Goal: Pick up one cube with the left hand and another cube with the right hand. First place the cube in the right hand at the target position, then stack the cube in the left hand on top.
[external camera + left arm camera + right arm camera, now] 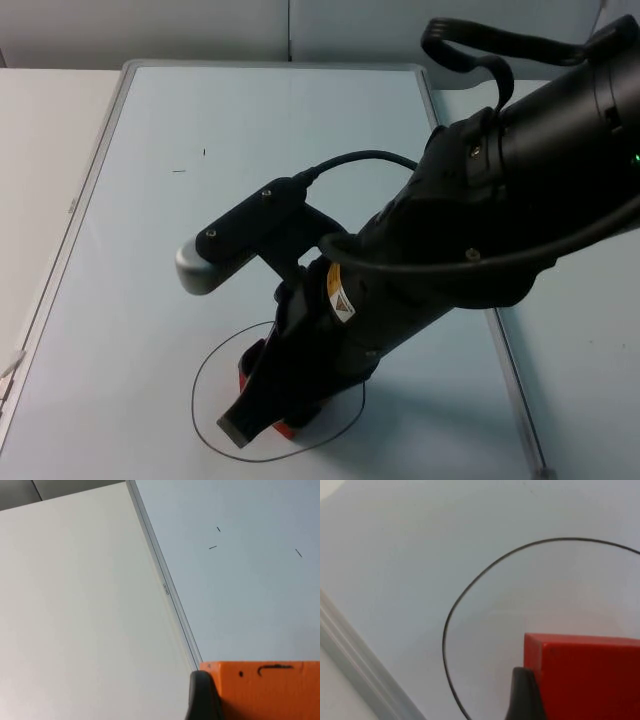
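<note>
R hand (268, 400) low in circle (205, 370), gripping red cube (590, 675); L hand (210, 700) grips orange cube (270, 690).

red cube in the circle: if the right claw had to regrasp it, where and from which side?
Probably from above, on two opposite flat side faces of the red cube. It sits within the drawn circle on the whiteboard, top face free; the right claw already straddles it.

Matte black, thick-bodied right arm (470, 240) of rounded cylindrical segments, small screws set into the casing. Yellow-and-white warning sticker (340, 300) near the wrist. Tiny green indicator light (635, 157) on the upper segment. Flat black finger (255, 405) with a squared tip. Rounded black fingertip (524, 695).
</note>
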Action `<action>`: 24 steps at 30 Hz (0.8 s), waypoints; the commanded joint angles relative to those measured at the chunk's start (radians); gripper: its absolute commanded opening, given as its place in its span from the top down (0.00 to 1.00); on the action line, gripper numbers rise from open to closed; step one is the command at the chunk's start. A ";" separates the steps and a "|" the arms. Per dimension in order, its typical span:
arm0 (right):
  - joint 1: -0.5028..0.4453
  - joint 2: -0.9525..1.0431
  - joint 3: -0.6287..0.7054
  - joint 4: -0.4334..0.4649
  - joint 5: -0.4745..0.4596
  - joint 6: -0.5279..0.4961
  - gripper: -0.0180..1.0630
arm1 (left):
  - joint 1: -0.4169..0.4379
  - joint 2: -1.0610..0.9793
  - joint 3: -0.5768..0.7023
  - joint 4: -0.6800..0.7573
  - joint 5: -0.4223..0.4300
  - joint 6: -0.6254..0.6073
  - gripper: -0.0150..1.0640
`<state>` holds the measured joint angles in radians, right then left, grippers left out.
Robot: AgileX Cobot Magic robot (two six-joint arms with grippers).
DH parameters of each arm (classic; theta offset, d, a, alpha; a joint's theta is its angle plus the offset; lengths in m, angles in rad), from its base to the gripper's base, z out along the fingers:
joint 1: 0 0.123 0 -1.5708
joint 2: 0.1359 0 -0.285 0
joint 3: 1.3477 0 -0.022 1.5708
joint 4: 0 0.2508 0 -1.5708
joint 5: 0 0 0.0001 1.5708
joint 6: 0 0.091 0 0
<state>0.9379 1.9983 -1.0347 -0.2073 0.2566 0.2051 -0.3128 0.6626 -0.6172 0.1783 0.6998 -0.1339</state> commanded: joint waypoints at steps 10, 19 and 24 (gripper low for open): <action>0.004 -0.013 -0.007 0.002 -0.055 0.042 0.27 | -0.008 -0.006 0.002 -0.007 -0.017 -0.004 0.82; 0.004 -0.153 -0.007 -0.009 -0.071 0.038 0.27 | -0.008 -0.006 0.002 -0.007 -0.017 -0.004 0.82; 0.004 -0.313 -0.007 -0.059 -0.049 0.041 0.27 | -0.008 -0.006 0.002 -0.007 -0.017 -0.004 0.82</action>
<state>0.9379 1.7109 -1.0347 -0.2517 0.2105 0.2441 -0.3128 0.6626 -0.6172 0.1783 0.6998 -0.1339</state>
